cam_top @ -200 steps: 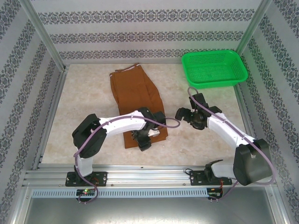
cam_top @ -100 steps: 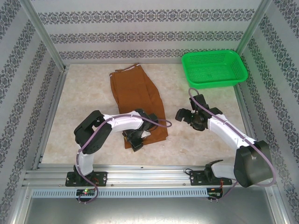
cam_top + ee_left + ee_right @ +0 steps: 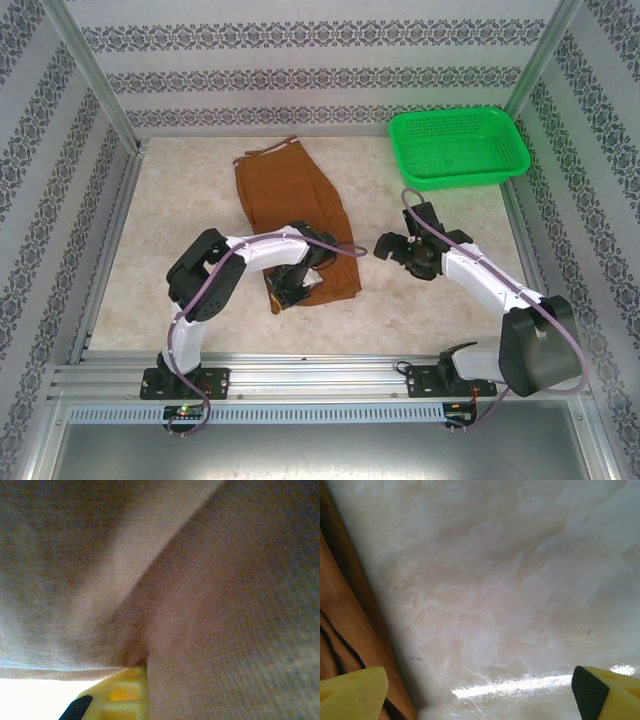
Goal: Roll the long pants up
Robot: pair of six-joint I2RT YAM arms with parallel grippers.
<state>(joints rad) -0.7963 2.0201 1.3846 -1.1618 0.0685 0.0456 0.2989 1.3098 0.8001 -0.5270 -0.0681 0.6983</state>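
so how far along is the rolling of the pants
Barely begun. Done: the long pants lie flat, legs together, with no roll showing. In hand: the left gripper is at the near hem, cloth bunched against its finger; the right gripper is open over bare table beside them. Left: the whole roll.

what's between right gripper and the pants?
Bare table in the right wrist view, between the open right gripper and the long pants edge. From the top, the left arm's cable loops over that gap.
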